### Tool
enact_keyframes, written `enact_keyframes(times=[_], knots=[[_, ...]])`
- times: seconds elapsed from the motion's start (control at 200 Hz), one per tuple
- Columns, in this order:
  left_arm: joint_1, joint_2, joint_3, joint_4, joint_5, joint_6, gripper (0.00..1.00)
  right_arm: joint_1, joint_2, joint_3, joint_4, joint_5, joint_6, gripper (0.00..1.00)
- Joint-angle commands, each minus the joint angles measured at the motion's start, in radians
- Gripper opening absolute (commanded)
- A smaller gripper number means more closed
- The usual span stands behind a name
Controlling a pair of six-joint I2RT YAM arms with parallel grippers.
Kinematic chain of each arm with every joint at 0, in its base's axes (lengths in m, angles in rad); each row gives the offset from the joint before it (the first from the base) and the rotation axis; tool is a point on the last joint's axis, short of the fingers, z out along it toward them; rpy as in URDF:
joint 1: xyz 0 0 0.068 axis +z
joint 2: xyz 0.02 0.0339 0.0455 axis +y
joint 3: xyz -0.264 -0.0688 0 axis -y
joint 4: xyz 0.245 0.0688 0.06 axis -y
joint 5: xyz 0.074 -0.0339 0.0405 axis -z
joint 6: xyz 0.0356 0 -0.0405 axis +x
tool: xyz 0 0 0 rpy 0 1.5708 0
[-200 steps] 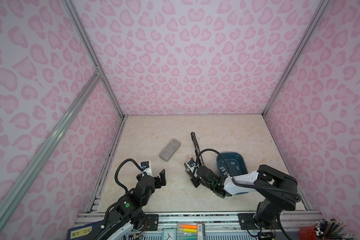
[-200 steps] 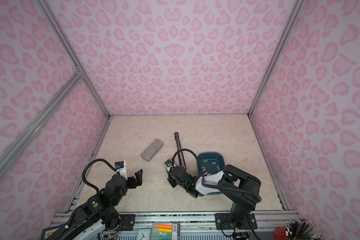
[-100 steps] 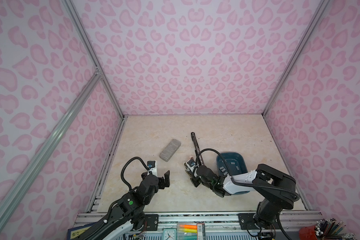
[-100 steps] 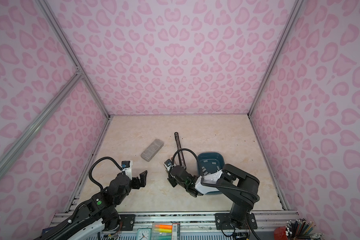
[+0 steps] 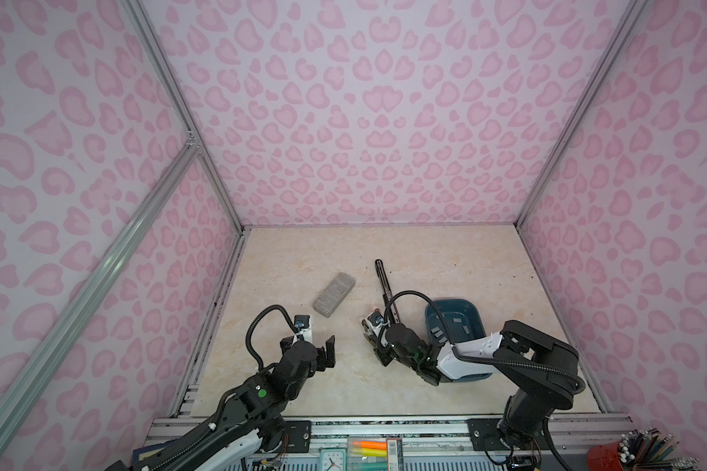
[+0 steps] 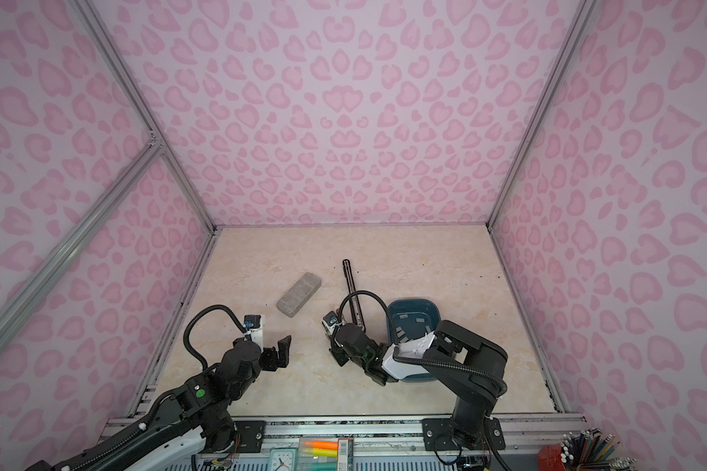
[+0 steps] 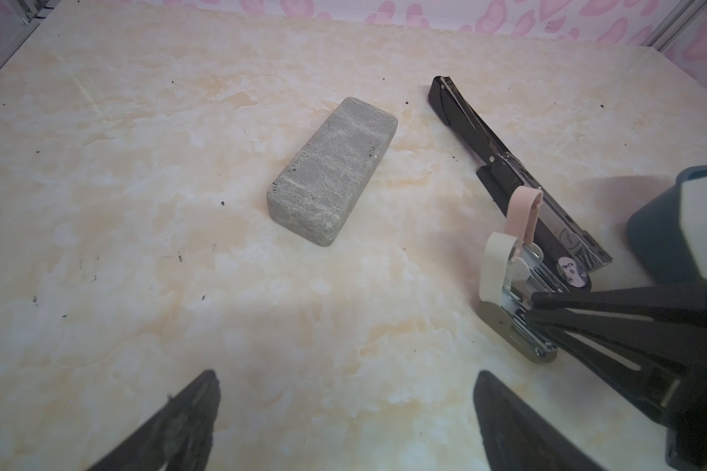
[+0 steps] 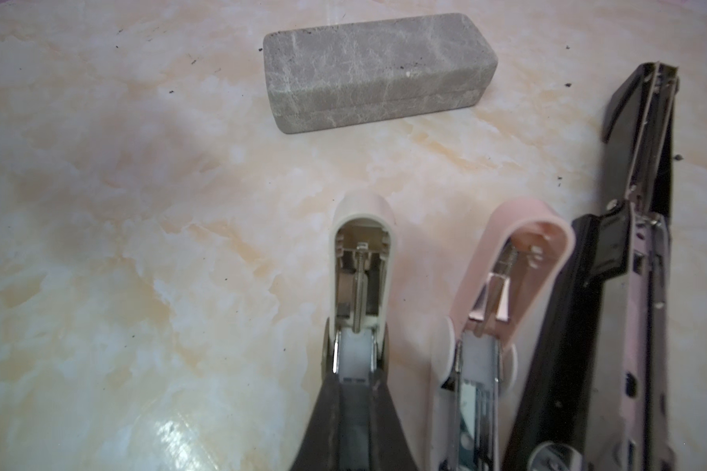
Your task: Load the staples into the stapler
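Marble-patterned table [image 5: 445,253] carried a teal bin [image 5: 454,301]. A black stapler [image 5: 385,285], folded out flat, lay just left of the bin, pointing toward the back wall. A grey block [image 5: 334,294] sat farther left of the bin, beyond that stapler. The left gripper [image 7: 345,379] hovered well left of the bin, fingers spread wide, holding nothing. The right gripper [image 7: 534,310], near the bin's front-left corner, was pinched shut on the hinge end of a cream stapler [image 7: 494,261], swung open, with a pink one beside it. The staples [image 5: 437,332] lay inside the bin.
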Motion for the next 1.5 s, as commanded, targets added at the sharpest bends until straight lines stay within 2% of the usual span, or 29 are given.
enact_keyframes(times=[0.0,0.64,1.495], knots=[[0.000,0.010,0.016,0.037,-0.022,-0.001,0.98,0.000,0.005,0.001,0.016,-0.007,-0.001,0.00],[-0.011,0.073,0.039,0.043,-0.029,0.002,0.98,0.000,-0.026,-0.036,0.060,-0.013,-0.001,0.00],[-0.017,0.117,0.051,0.045,-0.038,0.000,0.98,0.001,0.035,0.003,0.031,-0.006,0.025,0.00]])
